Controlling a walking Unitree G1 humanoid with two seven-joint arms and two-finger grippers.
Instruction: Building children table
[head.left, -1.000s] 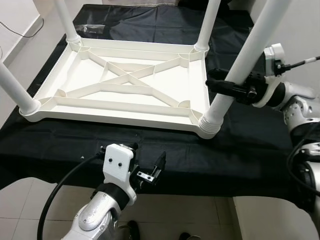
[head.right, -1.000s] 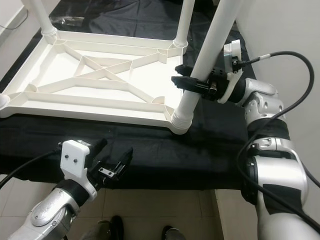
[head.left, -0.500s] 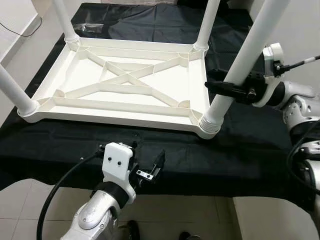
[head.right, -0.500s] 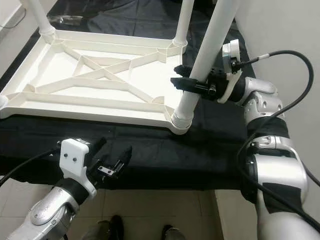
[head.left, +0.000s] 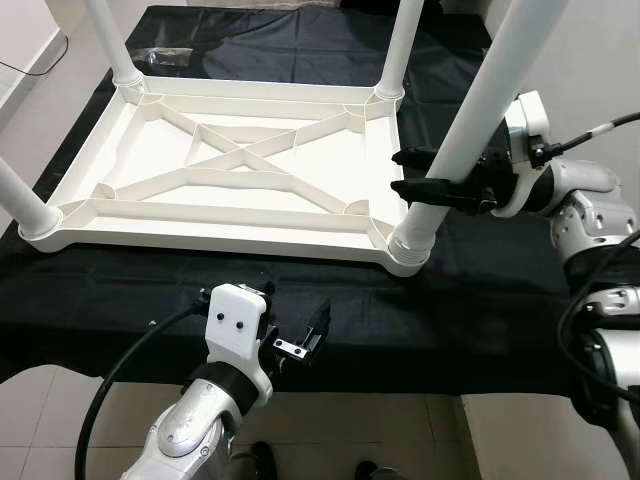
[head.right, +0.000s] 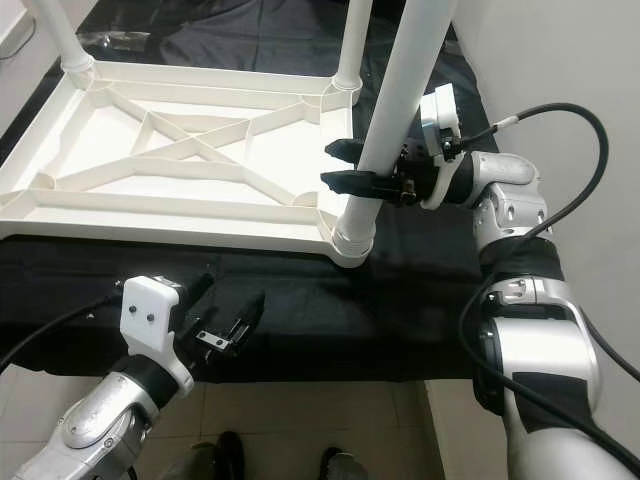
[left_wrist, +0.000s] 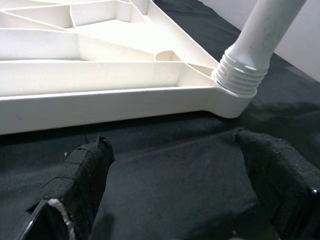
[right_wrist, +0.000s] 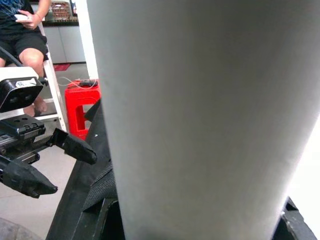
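A white plastic tabletop lies upside down on the black cloth that covers the bench, its ribbed underside facing up, its long side running along the bench's near edge. 4 white legs rise from its corners: 1 at the far left corner, 1 at the far right corner, 1 at the near left corner, and the near right leg, which leans a little toward the bench's right edge with its ribbed collar seated in the tabletop's corner socket. The right gripper reaches in from the bench's right side, and its fingers are closed around the near right leg low down, just above the collar. The left gripper hovers over the cloth at the bench's near edge, in front of that same corner, with its fingers spread apart and gripping nothing. In the right wrist view a seated person and a red stool appear beyond the bench.
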